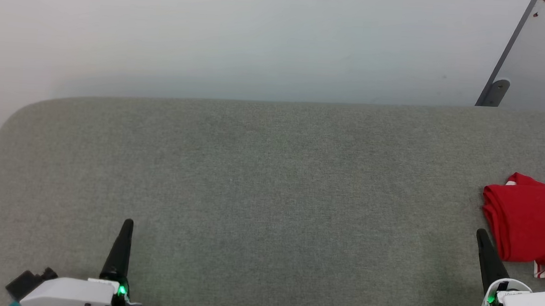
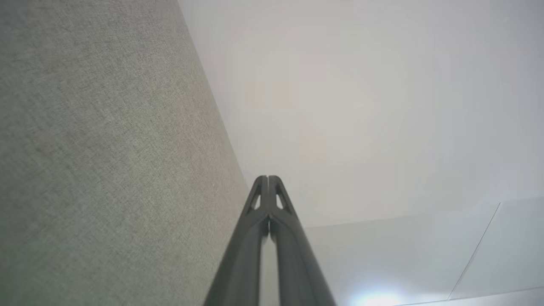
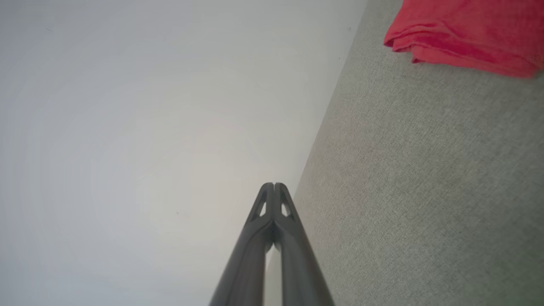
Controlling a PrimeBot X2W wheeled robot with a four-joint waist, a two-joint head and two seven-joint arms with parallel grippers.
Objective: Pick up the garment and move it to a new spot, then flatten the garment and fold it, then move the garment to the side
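Observation:
The garment (image 1: pixel 531 223) lies folded into a red bundle at the right edge of the grey fabric surface (image 1: pixel 270 195), with a bit of red-and-white stripe trim showing at its near corner. In the right wrist view the garment (image 3: pixel 467 34) sits at the top right. My right gripper (image 1: pixel 481 233) is shut and empty, its tip just left of the garment's near corner and apart from it; it shows shut again in the right wrist view (image 3: pixel 274 185). My left gripper (image 1: pixel 127 222) rests shut and empty at the lower left, also seen in the left wrist view (image 2: pixel 267 177).
The grey surface has a rounded far left corner (image 1: pixel 29 107) and ends at a pale wall (image 1: pixel 260 38). A dark slanted bar with a grey bracket (image 1: pixel 496 91) stands behind the far right edge.

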